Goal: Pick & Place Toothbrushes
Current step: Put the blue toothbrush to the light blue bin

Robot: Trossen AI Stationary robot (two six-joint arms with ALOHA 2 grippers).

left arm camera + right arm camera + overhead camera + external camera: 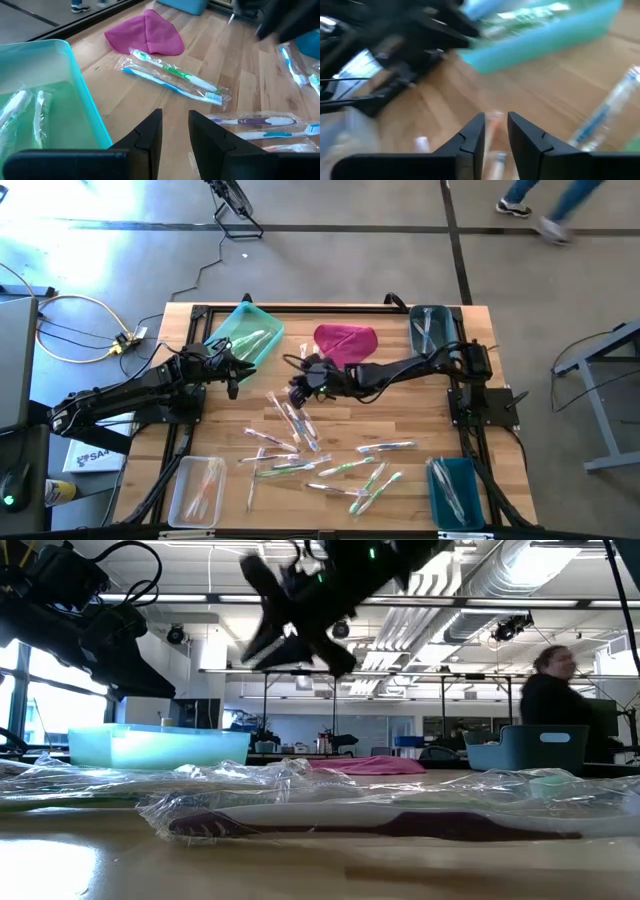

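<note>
Several wrapped toothbrushes (330, 465) lie flat and scattered on the wooden table, and one fills the foreground of the low view (380, 825). My left gripper (232, 377) hovers open beside the light teal bin (245, 335), which holds a few green toothbrushes (20, 107); nothing is between its fingers (175, 132). My right gripper (297, 388) reaches in from the right to the table's middle, raised above the table (295, 615). It is part open above a pale pink toothbrush (495, 125), which is blurred. My right gripper has nothing between its two fingers. The gripper stands well above the table in the low view.
A magenta cloth (345, 340) lies at the far middle of the table. A dark blue bin (432, 328) sits at the far right, a blue bin (455, 492) at the near right and a clear bin (197, 488) at the near left. A person (550, 690) is behind the table.
</note>
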